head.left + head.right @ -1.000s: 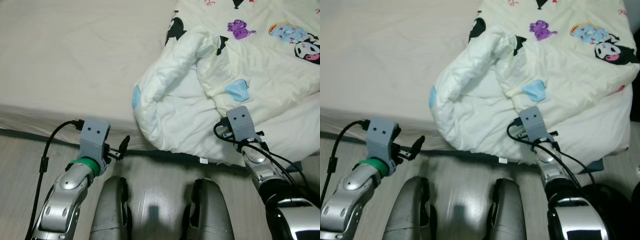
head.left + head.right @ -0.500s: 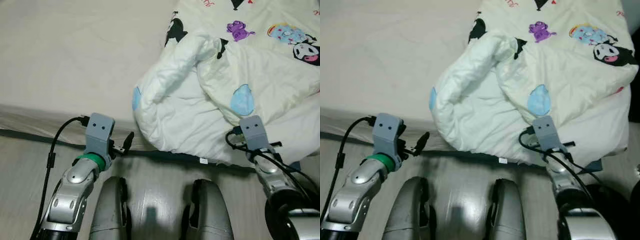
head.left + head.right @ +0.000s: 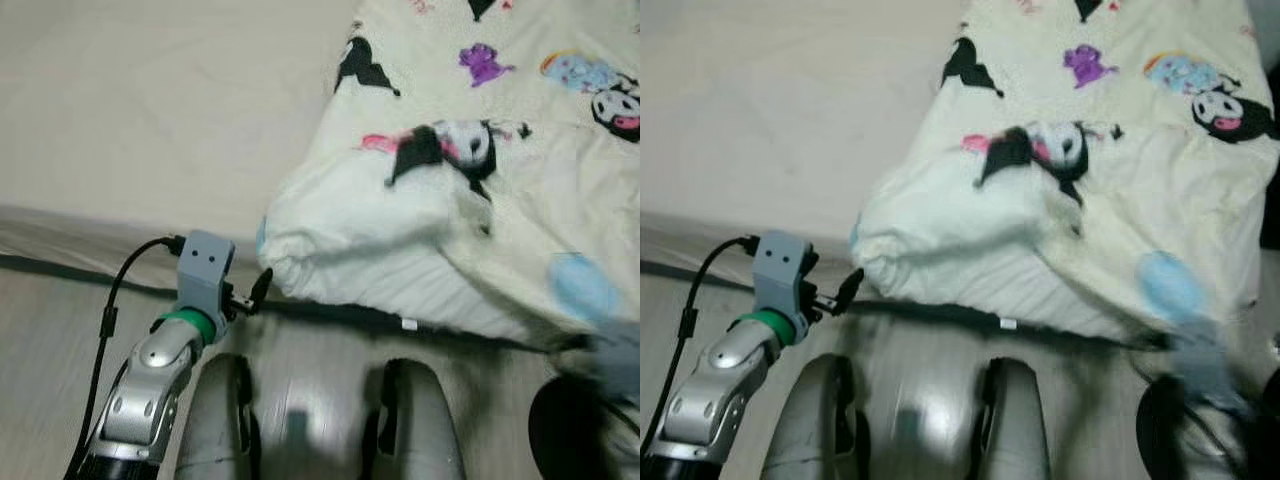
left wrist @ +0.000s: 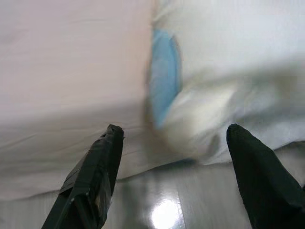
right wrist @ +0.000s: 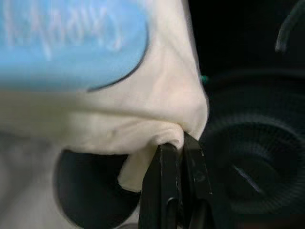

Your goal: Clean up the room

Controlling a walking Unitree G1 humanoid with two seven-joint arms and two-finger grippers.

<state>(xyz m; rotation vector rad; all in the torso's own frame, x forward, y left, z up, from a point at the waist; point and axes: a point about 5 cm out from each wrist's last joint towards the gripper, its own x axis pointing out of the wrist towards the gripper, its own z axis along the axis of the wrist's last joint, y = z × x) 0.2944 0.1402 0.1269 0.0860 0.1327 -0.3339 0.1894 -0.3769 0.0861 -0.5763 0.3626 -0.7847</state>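
R fingers (image 5: 183,152) pinch duvet (image 3: 420,260) edge.

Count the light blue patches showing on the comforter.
2. One blue patch lies on top of the comforter near its right front edge; another blue patch sits at its left front corner, before the left gripper. Folds may hide more.

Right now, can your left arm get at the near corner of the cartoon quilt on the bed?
Probably yes. The left gripper sits open beside the quilt's bunched corner at the bed's edge, with nothing between them. The right gripper is shut on the quilt's right front corner.
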